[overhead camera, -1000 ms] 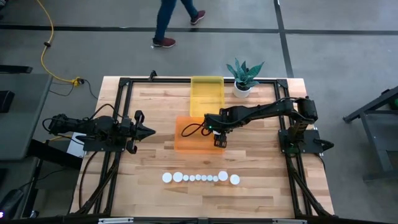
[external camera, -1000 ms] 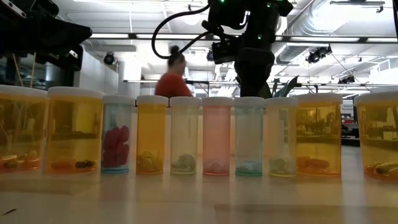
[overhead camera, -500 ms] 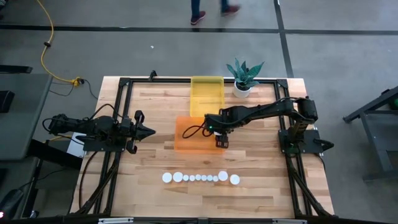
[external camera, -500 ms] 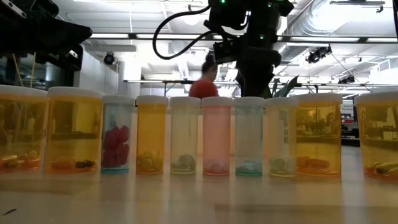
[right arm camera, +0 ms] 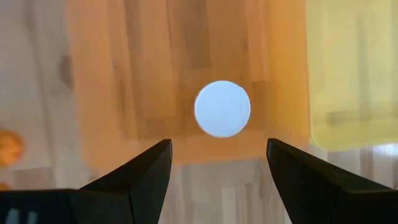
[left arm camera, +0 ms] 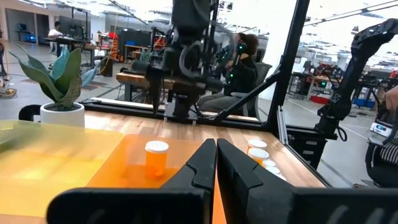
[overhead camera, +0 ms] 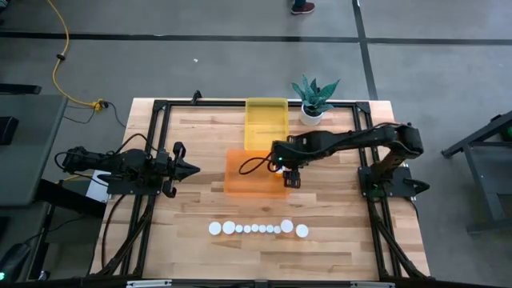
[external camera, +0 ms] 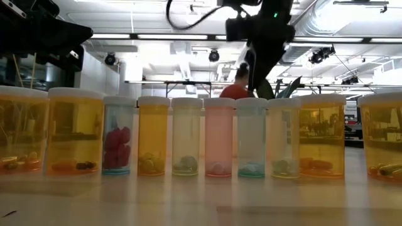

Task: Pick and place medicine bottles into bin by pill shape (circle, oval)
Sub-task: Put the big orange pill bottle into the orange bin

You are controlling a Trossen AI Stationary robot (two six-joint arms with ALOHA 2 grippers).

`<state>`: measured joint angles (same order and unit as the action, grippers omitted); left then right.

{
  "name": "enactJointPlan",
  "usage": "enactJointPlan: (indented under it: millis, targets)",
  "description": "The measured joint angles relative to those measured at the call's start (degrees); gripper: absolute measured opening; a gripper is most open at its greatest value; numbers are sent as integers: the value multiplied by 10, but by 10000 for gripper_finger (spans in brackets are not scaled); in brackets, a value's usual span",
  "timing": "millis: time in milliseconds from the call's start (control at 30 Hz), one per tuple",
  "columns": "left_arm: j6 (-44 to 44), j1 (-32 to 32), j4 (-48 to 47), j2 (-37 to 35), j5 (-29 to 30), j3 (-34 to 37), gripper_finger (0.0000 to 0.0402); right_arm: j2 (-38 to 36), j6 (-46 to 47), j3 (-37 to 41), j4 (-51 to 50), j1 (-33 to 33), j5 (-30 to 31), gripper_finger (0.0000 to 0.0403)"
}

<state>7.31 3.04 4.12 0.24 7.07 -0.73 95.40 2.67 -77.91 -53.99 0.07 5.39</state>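
— Where is the right pincer [overhead camera: 293,181]?
— It hangs above the right edge of the orange bin [overhead camera: 240,182], with its fingers [right arm camera: 140,177] spread apart and nothing between them.
— And the bottle?
— One medicine bottle [right arm camera: 222,108] with a white cap stands upright inside the orange bin. The yellow bin [overhead camera: 266,120] is just behind it. The other bottles [overhead camera: 258,229] stand in a row near the front of the tabletop [overhead camera: 336,216].
— The left pincer [overhead camera: 189,169]?
— It waits at the left side, its fingers pressed together.
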Motion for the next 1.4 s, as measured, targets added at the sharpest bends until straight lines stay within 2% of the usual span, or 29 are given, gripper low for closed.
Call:
enactJointPlan:
  millis: [167, 367, 667, 800, 933, 1067, 1200, 1300, 1400]
  targets:
    - [0, 0, 0, 0, 0, 0, 5, -49, 27, 0, -6, 19, -28, 256]
    - [0, 0, -1, 0, -1, 0, 5, -96, 52, 0, 12, 75, -21, 256]
    - [2, 0, -5, 0, -4, 0, 5, -119, 68, 7, 24, 186, 114, 256]
    - [6, 0, -5, 0, -5, 0, 5, -170, 116, 94, 36, 199, 141, 256]
    - [14, 0, -5, 0, -5, 0, 5, -270, 197, 222, 76, 198, 142, 256]
    - [15, 0, -4, 0, -5, 0, 5, -384, 227, 337, 195, 199, 154, 256]
    - [15, 0, -2, 0, -5, 0, 5, -474, 160, 450, 424, 199, 172, 256]
    - [15, 0, 0, 0, -5, 0, 5, -501, 94, 525, 614, 196, 171, 256]
    - [15, 0, 0, 0, 1, 0, 5, -501, 35, 578, 761, 195, 165, 256]
